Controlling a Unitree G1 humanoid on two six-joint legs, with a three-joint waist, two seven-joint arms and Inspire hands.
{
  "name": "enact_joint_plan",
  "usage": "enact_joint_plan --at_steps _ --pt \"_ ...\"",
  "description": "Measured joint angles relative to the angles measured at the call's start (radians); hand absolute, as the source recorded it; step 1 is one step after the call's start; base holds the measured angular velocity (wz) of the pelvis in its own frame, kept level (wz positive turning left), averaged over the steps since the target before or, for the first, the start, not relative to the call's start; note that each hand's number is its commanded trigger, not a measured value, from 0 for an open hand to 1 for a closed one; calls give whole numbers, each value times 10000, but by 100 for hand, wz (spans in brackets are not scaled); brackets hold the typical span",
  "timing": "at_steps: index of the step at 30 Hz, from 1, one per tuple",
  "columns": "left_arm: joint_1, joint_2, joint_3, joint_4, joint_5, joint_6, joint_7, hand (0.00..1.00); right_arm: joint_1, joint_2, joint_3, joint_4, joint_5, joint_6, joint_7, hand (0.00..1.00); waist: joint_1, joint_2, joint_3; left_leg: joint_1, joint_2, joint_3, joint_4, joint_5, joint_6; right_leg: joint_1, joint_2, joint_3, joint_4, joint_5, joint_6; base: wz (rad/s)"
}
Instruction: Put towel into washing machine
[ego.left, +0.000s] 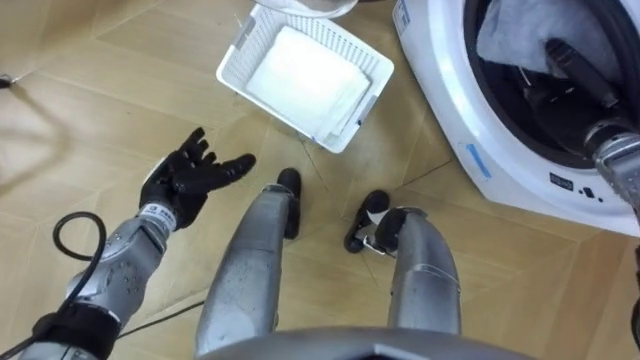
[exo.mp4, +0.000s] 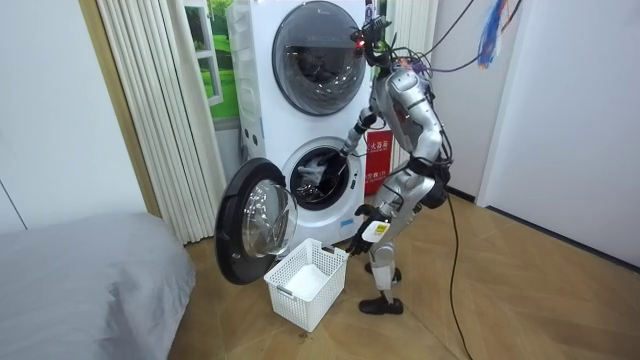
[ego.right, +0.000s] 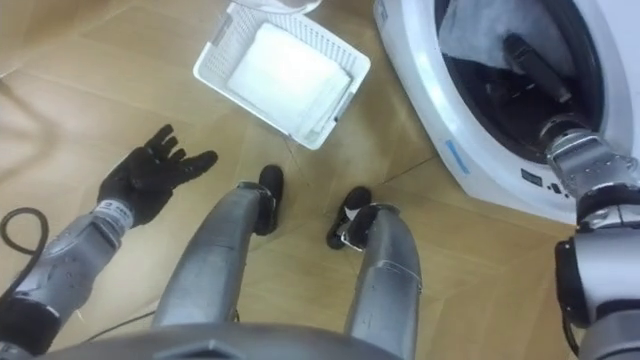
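Towel (ego.left: 520, 35) crumpled in washer (ego.left: 445, 100), right hand (ego.left: 578, 63) inside

White basket (ego.left: 332, 36), seemingly grey towel (ego.left: 520, 32)

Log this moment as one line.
stance: facing washer | right hand: in washer, at towel | left hand: open, idle | basket: beside washer

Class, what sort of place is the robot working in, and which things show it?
Probably a laundry corner in a home: a washing machine with its door open and a second machine stacked on top, a white laundry basket on the wooden floor, and a bed nearby.
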Motion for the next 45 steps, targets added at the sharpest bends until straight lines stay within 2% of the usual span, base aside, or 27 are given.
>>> enact_joint_plan --at_steps 3,5,9,12,15,17,21,26,28,32,33,34,35,37,39,42,43,45 --pt "-63 -205 -13 -151 36 -19 427 0 -320 37 -379 296 134 59 -977 0 -182 -27 3 -16 -124 163 -88 33 225 -16 -191 -21 -28 32 174 12" --pt "-257 -515 -16 -155 120 -70 830 0 -584 50 -948 571 262 57 -1935 0 -202 -26 3 4 -134 452 -162 33 444 -17 -306 19 -87 111 316 2" --pt "-499 -593 -175 -197 242 -162 1249 0 -933 50 -1411 807 809 17 -3236 0 -186 -2 -9 17 -129 541 -298 31 635 37 -271 72 -436 286 538 -7" --pt "-589 -666 -371 -308 420 -162 1424 0 -916 58 -1456 770 1241 -245 -4174 0 -141 105 -21 177 -129 525 -370 -20 746 332 -249 -29 -705 375 646 -1" --pt "-812 -865 -371 -267 697 -157 1585 0 -907 279 -2004 706 1677 -594 -5054 0 -82 173 -20 596 -101 532 -784 45 808 801 -72 -25 -1271 551 758 -5" --pt "-1116 -1162 -372 121 919 -155 1616 0 -896 446 -2347 684 1779 -1063 -5755 0 37 285 -10 1033 -91 545 -1150 99 829 1246 52 -17 -1738 737 794 -9" --pt "-1405 -1338 -360 624 1367 -162 1615 0 -785 653 -2555 676 1890 -1463 -6443 0 183 410 -13 1752 -81 634 -1726 150 824 1899 192 20 -2332 912 876 -10" --pt "-1469 -1245 -336 1522 1930 -163 1608 0 -21 1093 -2560 302 2048 -1743 -6568 0 211 512 -21 2835 -30 742 -2450 191 755 2953 411 -5 -3149 1007 952 -5" --pt "-1403 -1243 -262 2106 2603 -246 1513 0 564 1240 -2586 -201 2032 -1891 -6584 0 274 582 -51 3254 3 758 -2805 207 712 3405 555 21 -3597 1070 987 -3" --pt "-976 -1235 581 2547 3893 -262 1537 0 1441 1574 -2913 -440 1994 -1914 -6249 0 314 731 -135 4133 52 788 -3316 176 648 4445 784 -30 -4447 1168 1074 5" --pt "-774 -1223 948 2763 4142 -325 1599 0 1783 1811 -3084 -433 1994 -2008 -6047 0 309 741 -141 4570 41 761 -3569 167 621 4906 841 -21 -4730 1187 1107 5" --pt "-566 -1233 1235 3009 4208 -343 1630 0 2254 2016 -3347 -430 1989 -2178 -5946 0 302 760 -173 5040 36 756 -3774 150 590 5380 903 19 -4988 1202 1132 4" --pt "-293 -1243 1464 3042 4425 -343 1704 0 2835 2097 -3477 -479 2003 -2284 -5898 0 294 767 -250 5437 32 765 -4011 123 546 5789 949 10 -5223 1221 1164 0" --pt "190 -1316 1784 3037 4826 -341 1808 0 3564 2279 -3752 -565 1931 -2322 -5746 0 187 766 -344 5890 9 756 -4168 114 530 6270 987 27 -5486 1230 1180 -3" --pt "687 -1360 2022 3072 5074 -323 1819 0 4108 2676 -3790 -793 1702 -2352 -5691 0 57 769 -391 6282 22 784 -4177 110 524 6656 1024 107 -5575 1231 1180 -9" --pt "955 -1520 2614 3474 5357 -334 1853 0 4768 3026 -3822 -860 1141 -2365 -5475 0 -25 803 -468 7098 46 819 -4591 42 405 7418 1180 262 -6018 1231 1181 -12" --pt "1095 -1633 2755 3606 5431 -341 1913 0 4931 3185 -3813 -920 555 -2429 -5321 0 -182 853 -504 7349 44 814 -4749 17 353 7664 1226 255 -6123 1230 1184 -6" --pt "1397 -1835 2791 3662 5639 -349 1940 0 5277 3382 -3788 -934 -581 -2520 -5151 0 -261 877 -536 7842 48 814 -5045 22 268 8023 1277 262 -6228 1226 1189 -8"
